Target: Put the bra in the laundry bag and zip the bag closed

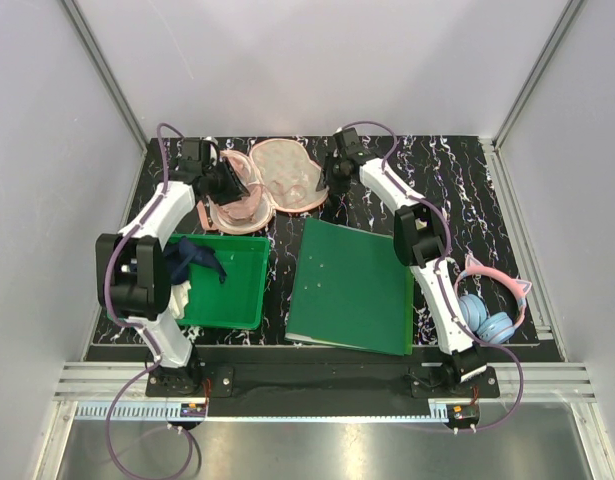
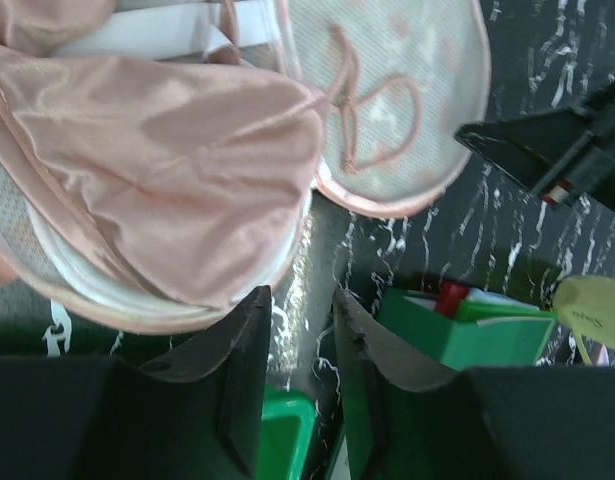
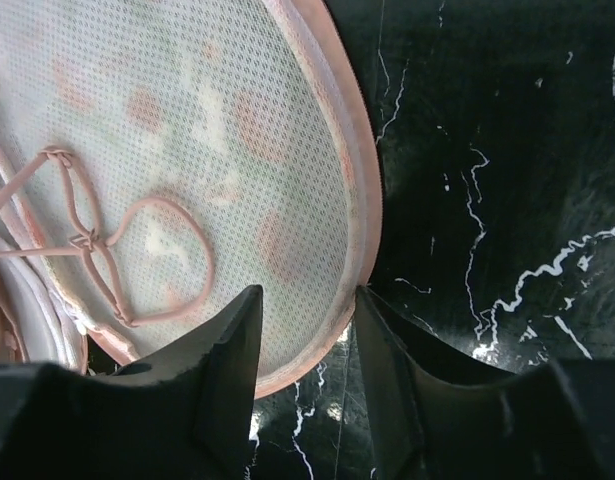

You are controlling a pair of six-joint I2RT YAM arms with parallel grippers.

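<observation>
The laundry bag (image 1: 277,185) lies unzipped and spread open at the back of the table. The bra (image 2: 167,170) sits in its left half (image 1: 237,205), one shiny salmon cup up. A thin pink strap (image 2: 372,120) trails onto the mesh right half (image 3: 187,150). My left gripper (image 2: 299,310) is open and empty well above the left half; it shows in the top view (image 1: 222,182) too. My right gripper (image 3: 307,300) is open, its jaws standing either side of the right half's pink rim (image 3: 359,215); it appears in the top view (image 1: 337,178) as well.
A green plastic bin (image 1: 237,290) at front left holds a dark blue cloth (image 1: 192,255) and a white cloth (image 1: 183,296). A green folder (image 1: 352,285) lies in the middle front. Blue and pink headphones (image 1: 492,310) lie at front right.
</observation>
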